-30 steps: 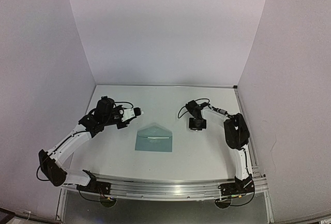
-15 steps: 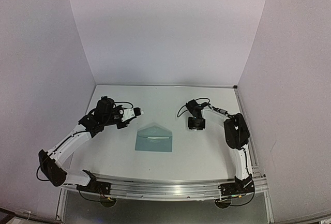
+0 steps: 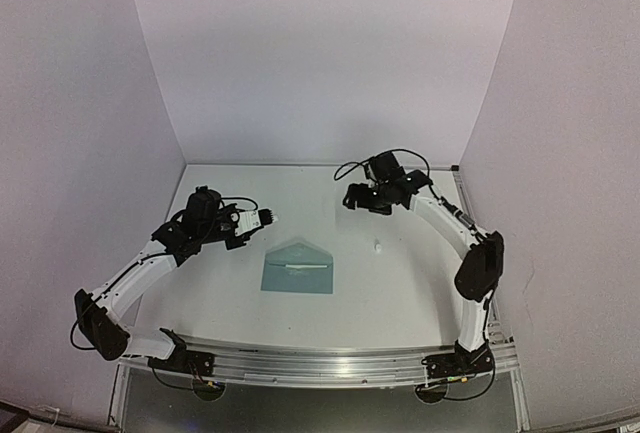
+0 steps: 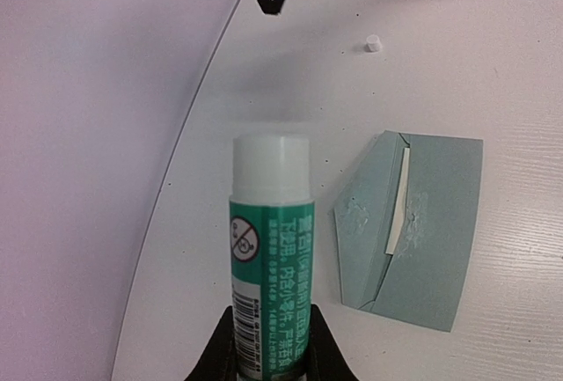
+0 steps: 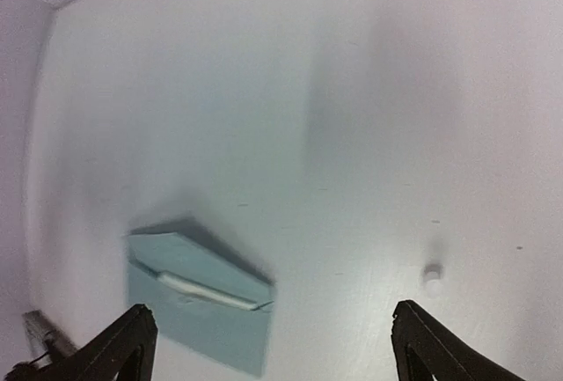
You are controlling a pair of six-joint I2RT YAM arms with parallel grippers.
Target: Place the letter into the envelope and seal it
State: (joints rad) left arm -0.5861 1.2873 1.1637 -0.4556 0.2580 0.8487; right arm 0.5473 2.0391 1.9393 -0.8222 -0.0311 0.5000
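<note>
The teal envelope (image 3: 297,268) lies flat at the table's middle, its triangular flap open toward the back wall. Of the letter (image 4: 398,201) only a thin pale strip shows in the envelope's mouth (image 5: 207,291). Shiny smears mark the envelope (image 4: 422,240) beside that strip. My left gripper (image 3: 245,221) hovers left of the envelope, shut on a green-and-white glue stick (image 4: 270,249) with its white end pointing forward. Raised behind and right of the envelope (image 5: 198,311), my right gripper (image 3: 356,200) stands wide open and holds nothing.
A tiny white cap (image 3: 378,246) stands on the table right of the envelope, also in the wrist views (image 4: 373,43) (image 5: 432,274). White walls close the table at the back and on both sides.
My right gripper has opened and risen toward the back, away from the table. The small white cap now stands where it was. The left arm and envelope have not moved.
</note>
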